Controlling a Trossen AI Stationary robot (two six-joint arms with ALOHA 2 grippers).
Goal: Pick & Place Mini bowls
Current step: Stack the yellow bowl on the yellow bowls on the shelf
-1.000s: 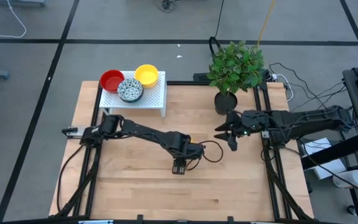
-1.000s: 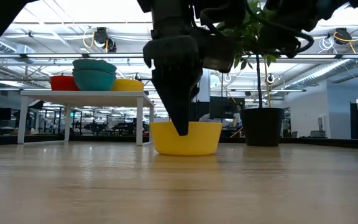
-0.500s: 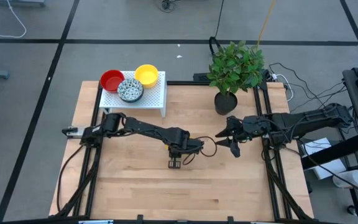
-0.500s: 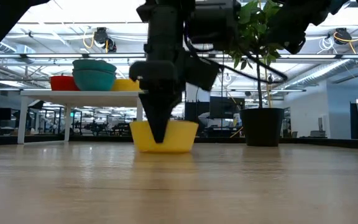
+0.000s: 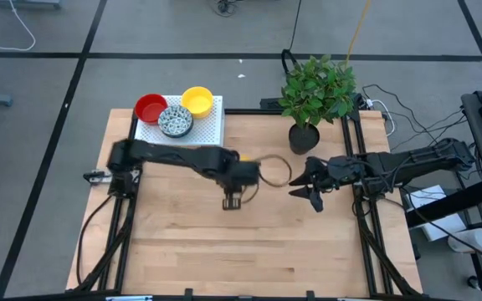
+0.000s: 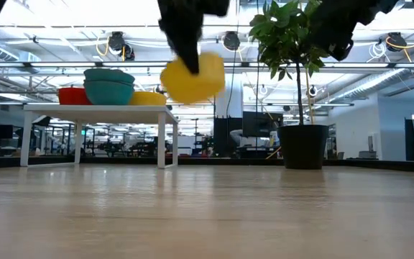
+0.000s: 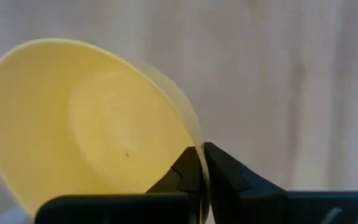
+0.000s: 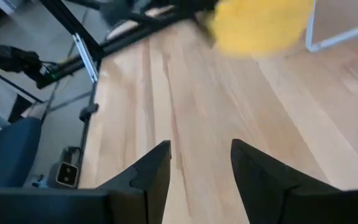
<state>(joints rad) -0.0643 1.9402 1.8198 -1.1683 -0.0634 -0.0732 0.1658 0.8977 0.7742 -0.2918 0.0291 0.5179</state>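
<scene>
From above, the left gripper (image 5: 243,174) has moved slightly back toward the white rack (image 5: 216,134) since a second ago, still near the table (image 5: 182,242) centre; the low view shows the yellow bowl (image 6: 192,77), then resting on the wood, lifted clear. The left wrist view shows its fingers clamped on the bowl's rim, so the pick looks done and placing remains. The right wrist view shows the right gripper (image 8: 201,165) waiting with fingers apart, the bowl ahead of it.

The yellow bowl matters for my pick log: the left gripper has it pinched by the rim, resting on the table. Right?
Not quite. The left gripper does pinch the yellow bowl by the rim, but the low view shows it lifted clear of the table, not resting on it.
</scene>
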